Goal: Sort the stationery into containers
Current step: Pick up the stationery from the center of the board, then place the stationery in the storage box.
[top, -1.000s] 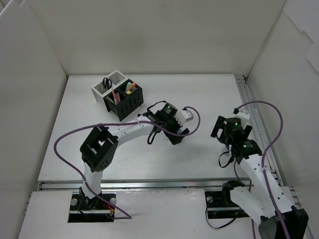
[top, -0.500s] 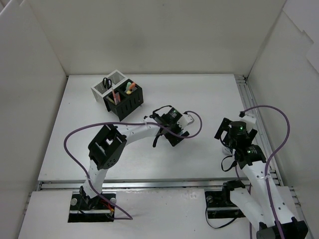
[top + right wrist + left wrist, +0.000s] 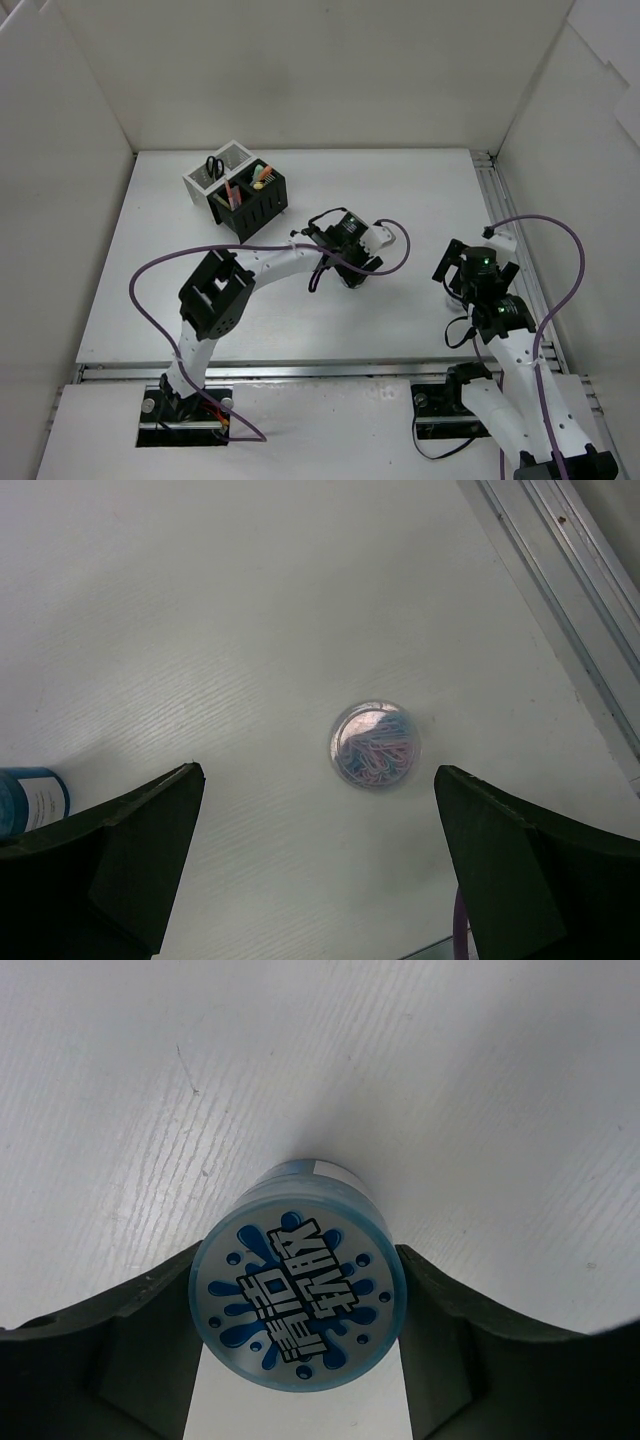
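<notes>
The containers [image 3: 237, 195] are joined white and black mesh cups at the back left. Black-handled scissors [image 3: 213, 166] stand in a white cup, and highlighters [image 3: 262, 177] and pens stand in the black cups. My left gripper [image 3: 351, 266] is low over the table's middle. In the left wrist view it [image 3: 297, 1305] is shut on a round blue tub [image 3: 297, 1300] with a printed lid, standing on the table. My right gripper [image 3: 468, 288] is open and empty. In the right wrist view it [image 3: 318, 772] hangs above a small clear tub of coloured paper clips [image 3: 375, 744].
The blue tub also shows at the left edge of the right wrist view [image 3: 30, 795]. An aluminium rail [image 3: 510, 235] runs along the table's right edge, close to the right arm. White walls enclose the table on three sides.
The left gripper has moved a little to the right and nearer, and lower over the blue tub. The right arm has drawn back toward the near right.
</notes>
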Available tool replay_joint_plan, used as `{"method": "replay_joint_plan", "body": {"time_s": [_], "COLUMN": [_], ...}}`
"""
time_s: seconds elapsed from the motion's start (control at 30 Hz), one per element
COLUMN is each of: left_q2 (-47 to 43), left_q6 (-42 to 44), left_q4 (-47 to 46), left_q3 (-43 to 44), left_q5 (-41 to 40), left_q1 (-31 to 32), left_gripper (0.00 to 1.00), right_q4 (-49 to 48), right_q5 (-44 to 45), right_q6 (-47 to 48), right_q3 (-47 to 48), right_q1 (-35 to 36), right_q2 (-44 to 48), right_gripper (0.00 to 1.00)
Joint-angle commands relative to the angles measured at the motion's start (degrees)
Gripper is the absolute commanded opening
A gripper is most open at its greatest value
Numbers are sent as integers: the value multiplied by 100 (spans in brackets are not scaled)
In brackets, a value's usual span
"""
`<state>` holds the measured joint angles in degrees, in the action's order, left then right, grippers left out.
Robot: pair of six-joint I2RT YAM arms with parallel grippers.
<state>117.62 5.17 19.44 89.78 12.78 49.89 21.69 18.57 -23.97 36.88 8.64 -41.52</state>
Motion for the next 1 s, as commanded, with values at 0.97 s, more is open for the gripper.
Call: {"method": "replay_joint_plan", "body": {"time_s": [0.97], "left_q2": [366], "left_q6": [274], "left_q4": [-196], "left_q3": [4003], "left_q5": [-777], "left_q1": [-4065], "left_gripper": [17], "right_q4": [-157], "right_q5": [929], "right_q6": [103], "right_q3": [135], "right_q1": [-65], "right_q2": [-252], "right_gripper": [98]}}
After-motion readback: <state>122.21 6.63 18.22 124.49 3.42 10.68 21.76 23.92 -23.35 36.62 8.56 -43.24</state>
